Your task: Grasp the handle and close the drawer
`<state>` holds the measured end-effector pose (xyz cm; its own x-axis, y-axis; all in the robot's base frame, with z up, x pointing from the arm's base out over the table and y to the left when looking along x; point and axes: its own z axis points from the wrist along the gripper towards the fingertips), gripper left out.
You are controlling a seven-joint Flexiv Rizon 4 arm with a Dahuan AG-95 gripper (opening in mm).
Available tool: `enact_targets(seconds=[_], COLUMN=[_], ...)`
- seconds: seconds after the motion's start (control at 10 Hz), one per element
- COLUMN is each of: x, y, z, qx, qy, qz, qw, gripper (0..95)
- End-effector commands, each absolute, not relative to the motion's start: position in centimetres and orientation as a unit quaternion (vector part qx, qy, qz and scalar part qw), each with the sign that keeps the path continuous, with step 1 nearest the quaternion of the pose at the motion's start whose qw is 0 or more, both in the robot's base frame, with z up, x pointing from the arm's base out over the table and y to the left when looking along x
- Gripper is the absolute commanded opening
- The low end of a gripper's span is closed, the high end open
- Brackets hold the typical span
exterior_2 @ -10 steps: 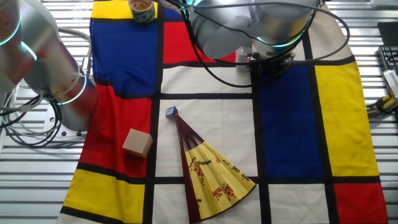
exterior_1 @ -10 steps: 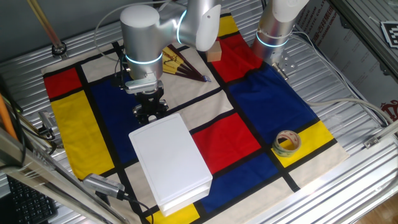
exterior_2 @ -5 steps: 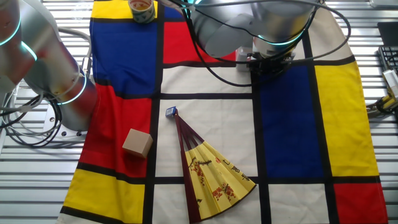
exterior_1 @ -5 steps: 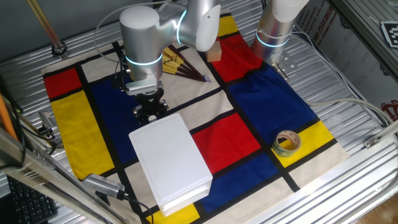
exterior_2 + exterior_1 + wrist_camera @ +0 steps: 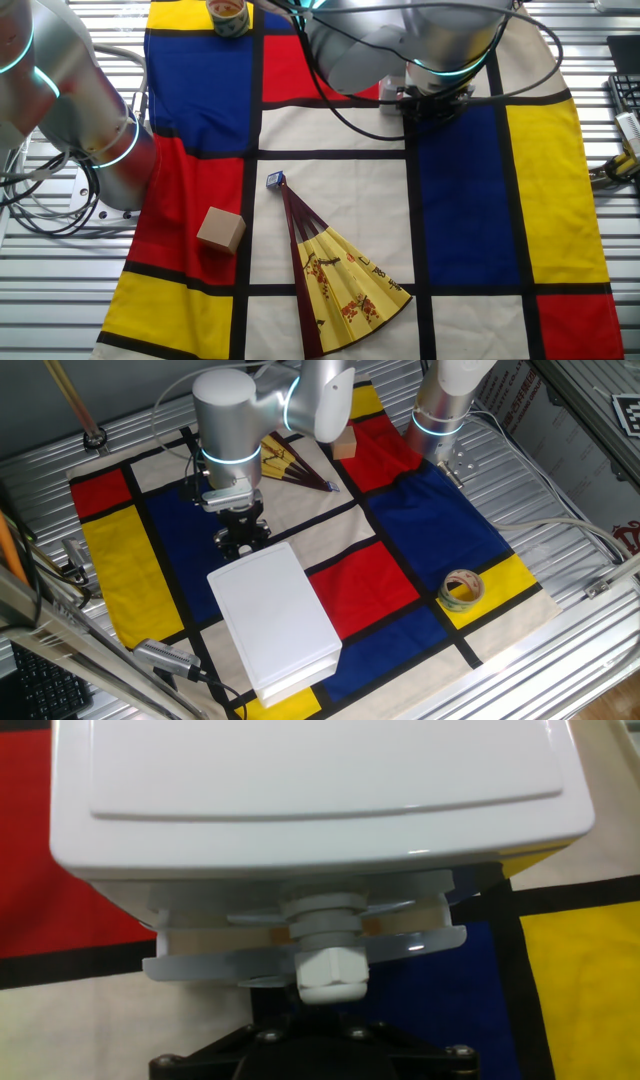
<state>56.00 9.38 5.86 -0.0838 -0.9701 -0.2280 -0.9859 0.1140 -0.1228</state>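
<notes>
One fixed view: the arm stands over the near end of the flat white box (image 5: 275,618), its pincer (image 5: 240,540) low at the box's short end facing the robot. Compared with the two earlier pictures of this view, nothing has shifted: arm, box, tape roll (image 5: 461,589) and cloth-covered surface (image 5: 430,530) lie the same.

The other fixed view: the arm's body hides the box and part of the pincer here. The folding fan (image 5: 335,275) and the tan wooden cube (image 5: 221,229) sit well apart from the work, unchanged against the earlier pictures.

Hand view: the drawer (image 5: 305,960) shows as a thin white rim only slightly proud of the box (image 5: 320,795). The handle (image 5: 331,970) juts from the middle of that rim, directly ahead of the pincer's black base.

Pincer state: cannot tell; the fingertips are out of sight in every view, so whether they pinch the handle or stand spread is unclear.

What the stillness means: judged from the small gap, the drawer looks nearly shut. With no movement across the last second, the push seems either finished or paused; a short press inward would seat the rim flush.
</notes>
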Motion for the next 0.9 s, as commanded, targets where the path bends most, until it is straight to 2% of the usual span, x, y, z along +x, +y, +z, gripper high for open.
enact_targets(seconds=[0.1, 0.9], x=[55.94, 55.94], y=[9.3, 9.3], z=[5.81, 5.81], qx=[-0.661, -0.686], qy=[0.739, 0.715], qz=[0.027, 0.046], qw=[0.13, 0.127], gripper=[0.0, 0.0])
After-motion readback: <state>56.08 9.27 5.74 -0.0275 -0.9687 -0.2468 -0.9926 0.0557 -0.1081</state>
